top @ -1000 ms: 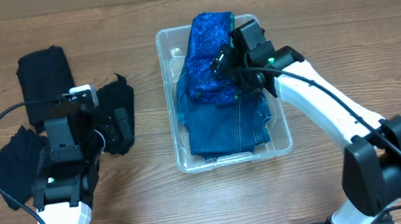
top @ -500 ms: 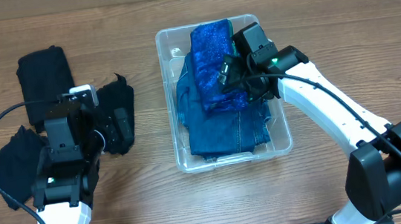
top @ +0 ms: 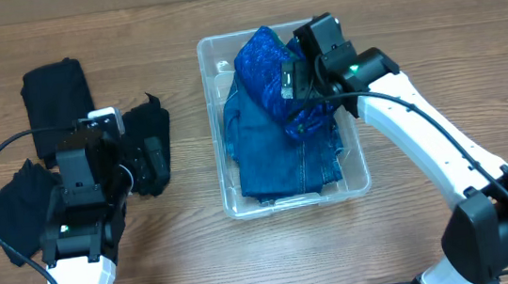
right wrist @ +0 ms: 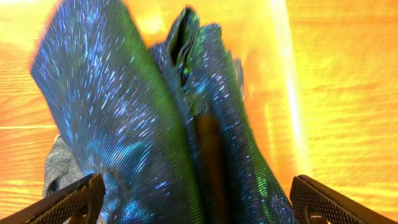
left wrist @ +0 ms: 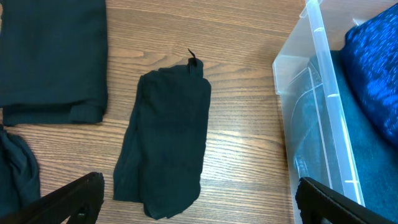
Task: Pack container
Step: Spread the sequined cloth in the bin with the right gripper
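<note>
Black cloth (left wrist: 168,143) lies nearest, a small piece on the wooden table (top: 200,261), and the left gripper (left wrist: 199,194) hangs over it, jaws spread and empty. Next out is the container (top: 212,127), mid-table between the arms, with folded denim (top: 280,163) filling its near end. Toward the far end a glittery blue cloth (top: 263,65) bunches on top, and the right gripper (right wrist: 198,202) is over it with jaws wide, pinching nothing I can see. The bin looks light, stiff-walled and slick. I'd take it by the rolled rim on a long side, never the smooth wall.
</note>
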You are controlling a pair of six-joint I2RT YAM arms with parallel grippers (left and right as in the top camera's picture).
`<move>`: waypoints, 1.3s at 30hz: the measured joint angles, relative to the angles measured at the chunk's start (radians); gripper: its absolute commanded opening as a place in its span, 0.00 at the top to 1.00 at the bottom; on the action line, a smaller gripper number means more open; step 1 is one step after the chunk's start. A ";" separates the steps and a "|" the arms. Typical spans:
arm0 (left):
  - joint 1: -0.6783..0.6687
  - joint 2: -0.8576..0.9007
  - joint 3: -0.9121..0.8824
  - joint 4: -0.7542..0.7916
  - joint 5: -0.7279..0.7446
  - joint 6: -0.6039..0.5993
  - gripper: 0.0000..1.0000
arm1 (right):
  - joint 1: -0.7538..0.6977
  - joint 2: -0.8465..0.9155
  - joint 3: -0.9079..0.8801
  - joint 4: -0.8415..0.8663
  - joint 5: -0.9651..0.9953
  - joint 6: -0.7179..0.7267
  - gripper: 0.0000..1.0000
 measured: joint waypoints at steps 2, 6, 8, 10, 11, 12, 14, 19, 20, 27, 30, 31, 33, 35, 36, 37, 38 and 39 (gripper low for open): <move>0.000 0.000 0.000 0.000 0.000 0.000 0.00 | 0.000 -0.018 0.007 0.000 0.006 -0.054 0.00; 0.000 0.000 0.000 0.000 0.000 0.000 0.00 | 0.000 -0.035 0.011 -0.033 0.011 -0.117 0.00; 0.000 0.000 0.000 0.000 0.000 0.000 0.00 | 0.000 -0.035 0.011 -0.039 0.013 -0.130 0.00; 0.000 0.000 0.000 0.000 0.000 0.000 0.00 | 0.000 -0.035 0.011 -0.040 0.013 -0.138 0.00; 0.000 0.000 0.000 0.000 0.000 0.000 0.00 | 0.000 -0.035 0.011 -0.041 0.013 -0.140 0.00; 0.000 0.000 0.000 0.000 0.000 0.000 0.00 | 0.000 -0.035 0.011 -0.043 0.013 -0.142 0.00; 0.000 0.000 0.000 0.000 0.000 0.000 0.00 | 0.000 -0.035 0.011 -0.049 0.013 -0.146 0.00; 0.000 0.000 0.000 0.000 0.000 0.000 0.00 | 0.000 -0.035 0.011 -0.073 0.009 -0.153 0.00; 0.000 0.000 0.000 0.000 0.000 0.000 0.00 | 0.000 -0.035 0.011 -0.076 0.003 -0.154 0.00; 0.000 0.000 0.000 0.000 0.000 0.000 0.00 | 0.000 -0.034 0.010 0.003 0.009 -0.134 0.00; 0.000 0.000 0.000 0.000 0.000 0.000 0.00 | 0.000 -0.012 0.009 0.083 0.018 -0.207 0.00; 0.000 0.000 0.000 -0.001 0.000 0.000 0.00 | 0.000 0.006 0.011 0.062 0.009 -0.270 0.00; 0.000 0.000 0.000 -0.006 0.000 0.000 0.00 | 0.000 0.049 0.008 0.003 0.042 -0.339 0.00; 0.000 0.000 0.000 -0.016 0.000 0.000 0.00 | -0.001 0.104 0.005 -0.005 0.118 -0.323 0.00; 0.000 0.000 0.000 -0.018 0.000 0.000 0.00 | -0.008 0.127 0.004 -0.006 0.130 -0.319 0.00; 0.000 0.000 0.000 -0.018 0.000 0.000 0.00 | -0.013 0.141 -0.002 -0.007 0.143 -0.315 0.00; 0.000 0.000 0.000 -0.017 0.000 0.000 0.00 | -0.016 0.148 -0.008 -0.006 0.155 -0.307 0.00; 0.000 0.000 0.000 -0.014 0.000 0.000 0.00 | -0.020 0.151 -0.010 -0.003 0.164 -0.301 0.00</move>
